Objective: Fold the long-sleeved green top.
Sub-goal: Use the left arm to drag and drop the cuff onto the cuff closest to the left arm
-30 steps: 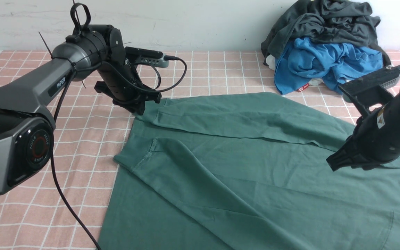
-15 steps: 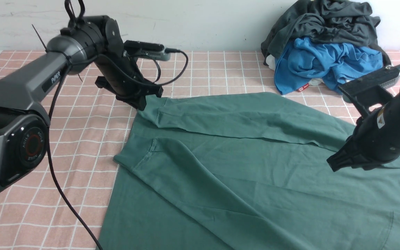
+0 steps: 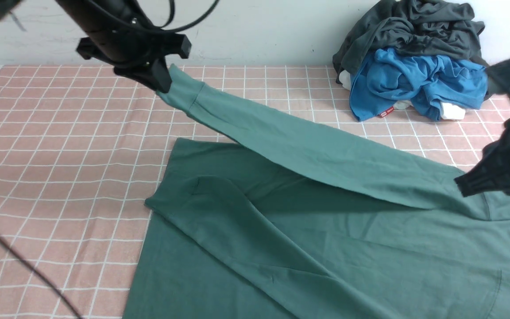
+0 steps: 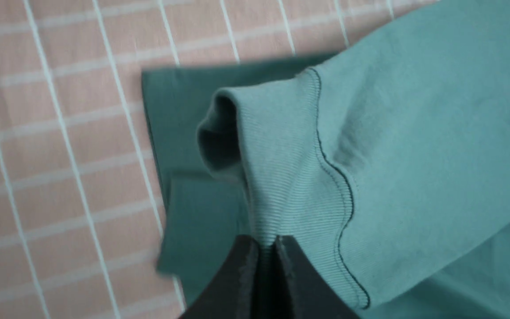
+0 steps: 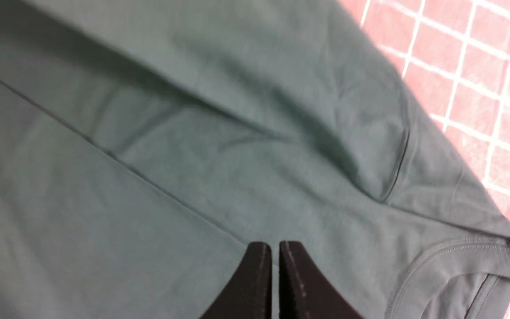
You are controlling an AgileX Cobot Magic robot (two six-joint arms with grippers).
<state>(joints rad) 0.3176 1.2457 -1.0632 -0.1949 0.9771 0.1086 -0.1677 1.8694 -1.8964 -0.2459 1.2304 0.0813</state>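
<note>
The green long-sleeved top (image 3: 326,248) lies spread over the right half of the pink checked cloth. Its far sleeve (image 3: 281,137) is lifted off the body and stretched up to the left. My left gripper (image 3: 163,85) is shut on that sleeve's ribbed cuff (image 4: 281,168), which is pinched between the black fingertips (image 4: 248,248). The other sleeve (image 3: 219,212) lies folded across the body. My right gripper (image 3: 461,188) hangs shut well above the cloth near the shoulder. In the right wrist view its tips (image 5: 275,246) hold nothing, and the neckline (image 5: 481,261) is nearby.
A heap of clothes sits at the back right against the white wall: a dark charcoal garment (image 3: 414,26) on top of a bright blue one (image 3: 414,79). The pink checked cloth (image 3: 60,155) covers the table to the left of the top.
My left gripper closed on the cuff and rose, pulling the sleeve up off the top. The right gripper moved up and to the right.
</note>
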